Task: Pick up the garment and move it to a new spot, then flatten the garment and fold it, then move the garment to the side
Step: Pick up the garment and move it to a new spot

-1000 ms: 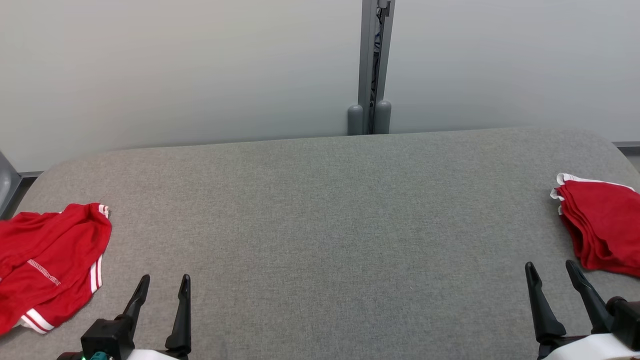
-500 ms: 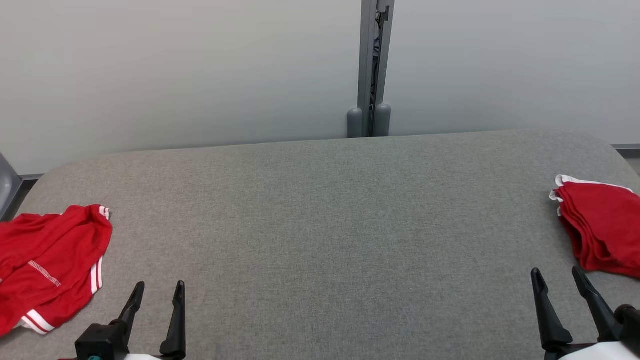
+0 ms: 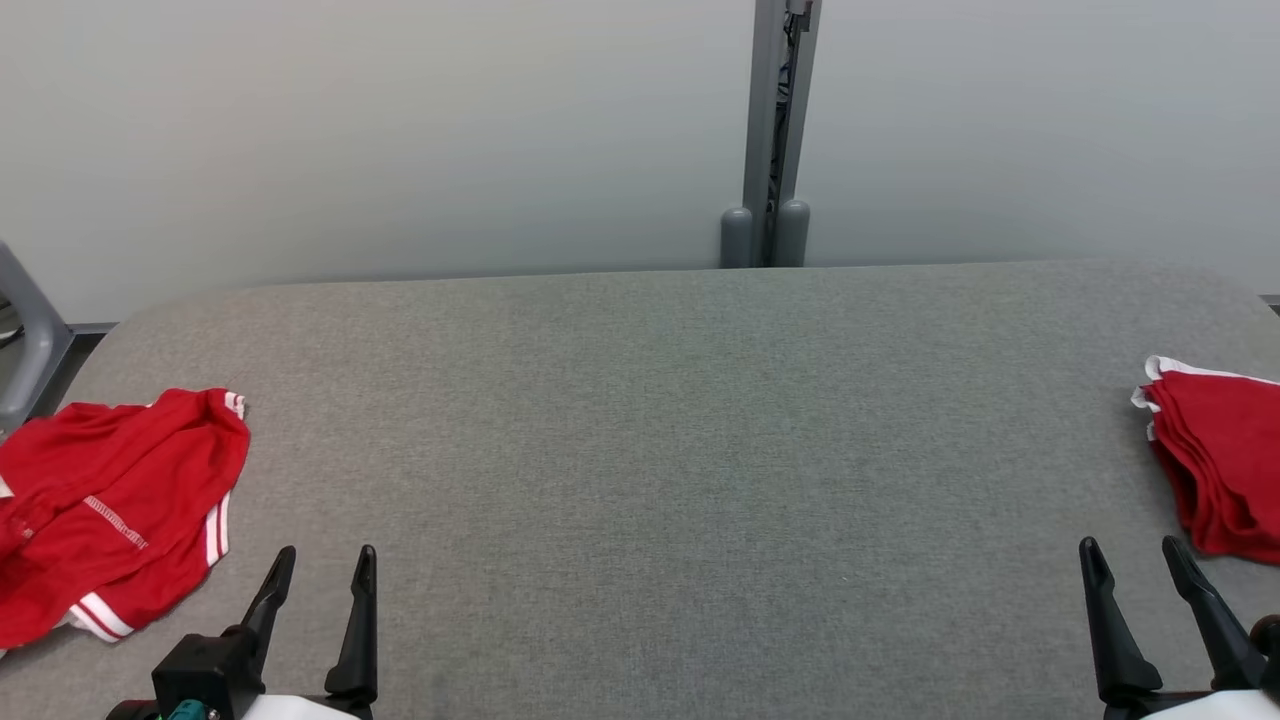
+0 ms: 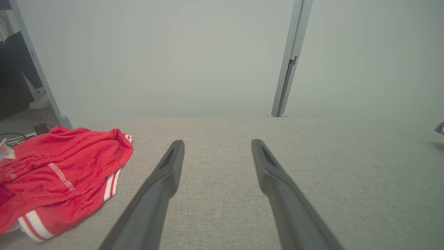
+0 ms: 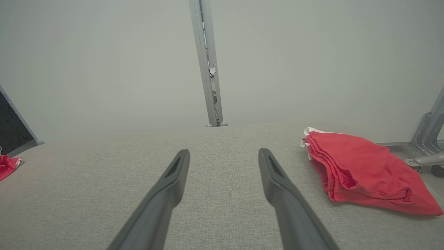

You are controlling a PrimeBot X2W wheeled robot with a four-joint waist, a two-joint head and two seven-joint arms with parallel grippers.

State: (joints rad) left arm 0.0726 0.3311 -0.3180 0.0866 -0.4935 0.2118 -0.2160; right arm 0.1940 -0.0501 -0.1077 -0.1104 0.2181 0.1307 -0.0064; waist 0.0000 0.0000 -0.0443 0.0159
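Observation:
A crumpled red garment with white stripes lies at the left edge of the grey table; the left wrist view has it left of the fingers. My left gripper stands open just right of it, empty, as also seen from its wrist. On the right edge rests a folded red garment with a white rim, clear in the right wrist view. My right gripper is open and empty just in front of and left of that fold.
A pale wall panel with a grey post rises behind the table. A grey frame leg stands off the left end, and another grey support off the right end. A person's shoe shows beyond the left panel.
The camera has turned a little left, shifting the whole picture right. Both grippers have stayed at about the same height in the picture. The garments have not moved on the table.

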